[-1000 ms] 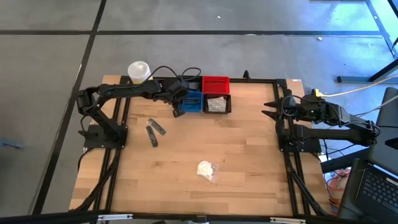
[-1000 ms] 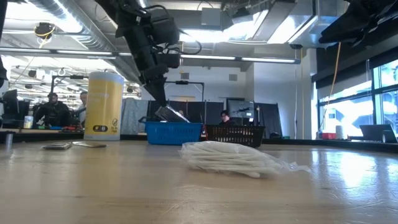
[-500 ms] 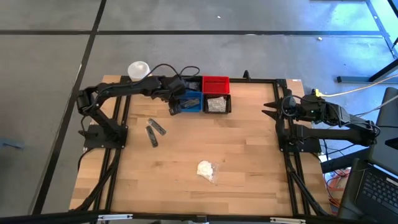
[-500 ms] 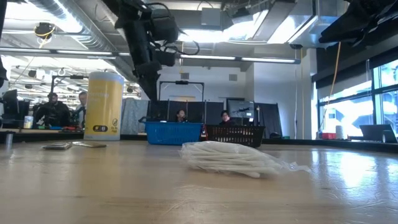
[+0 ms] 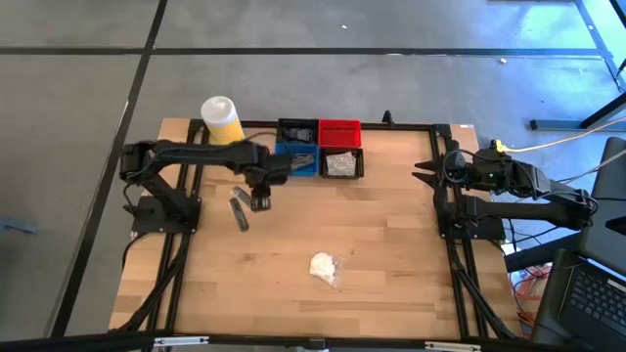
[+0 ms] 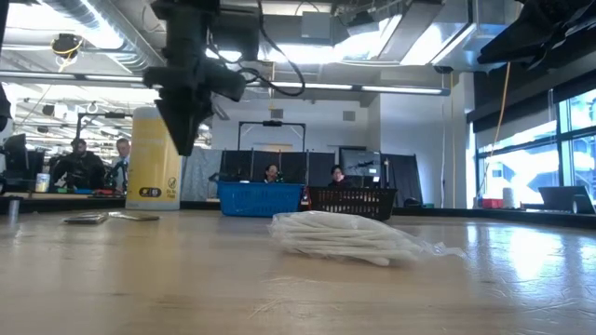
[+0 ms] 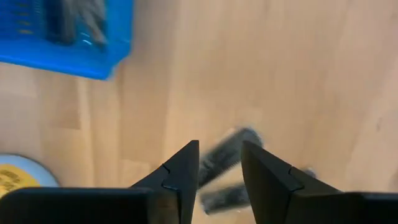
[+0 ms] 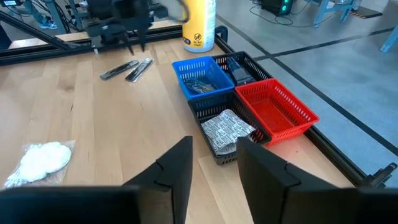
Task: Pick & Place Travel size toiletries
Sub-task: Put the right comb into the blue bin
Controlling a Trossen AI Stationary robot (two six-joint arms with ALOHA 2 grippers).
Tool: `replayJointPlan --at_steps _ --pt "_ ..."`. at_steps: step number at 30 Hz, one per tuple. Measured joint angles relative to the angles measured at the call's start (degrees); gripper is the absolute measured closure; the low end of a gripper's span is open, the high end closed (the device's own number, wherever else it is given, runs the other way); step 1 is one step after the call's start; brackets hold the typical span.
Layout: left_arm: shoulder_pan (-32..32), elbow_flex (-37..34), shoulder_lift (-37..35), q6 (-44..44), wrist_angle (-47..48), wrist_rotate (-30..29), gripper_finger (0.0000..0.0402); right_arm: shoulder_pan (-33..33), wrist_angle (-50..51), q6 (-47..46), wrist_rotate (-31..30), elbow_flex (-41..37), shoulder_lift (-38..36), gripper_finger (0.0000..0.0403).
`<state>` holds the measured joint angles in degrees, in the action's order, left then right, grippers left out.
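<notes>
Your two flat dark tubes [image 5: 241,207] lie on the wooden table [image 5: 391,254] at centre left of the high view, the white wad in clear wrap [image 5: 324,266] lower centre. Your left gripper [image 5: 260,199] hangs just over the tubes, fingers apart, empty. The blue square bin [image 5: 297,160] sits above. Your right gripper [image 5: 423,171] waits at right, fingers apart.

On the wooden worktop [image 5: 381,235] are set two dark tubes [image 5: 241,208], a wrapped white wad [image 5: 324,266], a yellow container [image 5: 221,119] and four small bins [image 5: 320,149] clustered together.
</notes>
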<state>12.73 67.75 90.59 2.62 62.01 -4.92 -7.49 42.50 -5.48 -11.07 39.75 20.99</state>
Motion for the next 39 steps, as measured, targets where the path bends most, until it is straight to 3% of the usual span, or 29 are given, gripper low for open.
replayJointPlan --at_steps 8,13,19,26,39 --pt "-7.73 -4.31 0.0 2.53 -3.73 -0.35 0.0299 -0.02 0.0 0.02 0.0 0.0 0.0 0.0285" --pt "-10.24 -6.42 0.0 11.42 -7.42 -0.59 0.03 0.0 0.0 0.01 0.0 0.0 0.0 0.029" --pt "-11.93 -7.55 0.0 12.0 -8.5 -1.44 0.0304 -0.02 0.0 0.0 0.02 0.0 -0.02 0.0289" --pt "-11.17 -7.55 0.0 -0.8 -8.42 -1.1 0.0304 -0.01 0.0 0.02 0.0 0.0 -0.01 0.0275" --pt "-5.95 -7.55 0.04 1.72 -7.35 -0.01 0.0304 -0.02 -0.01 0.01 0.01 0.0 -0.01 0.0251"
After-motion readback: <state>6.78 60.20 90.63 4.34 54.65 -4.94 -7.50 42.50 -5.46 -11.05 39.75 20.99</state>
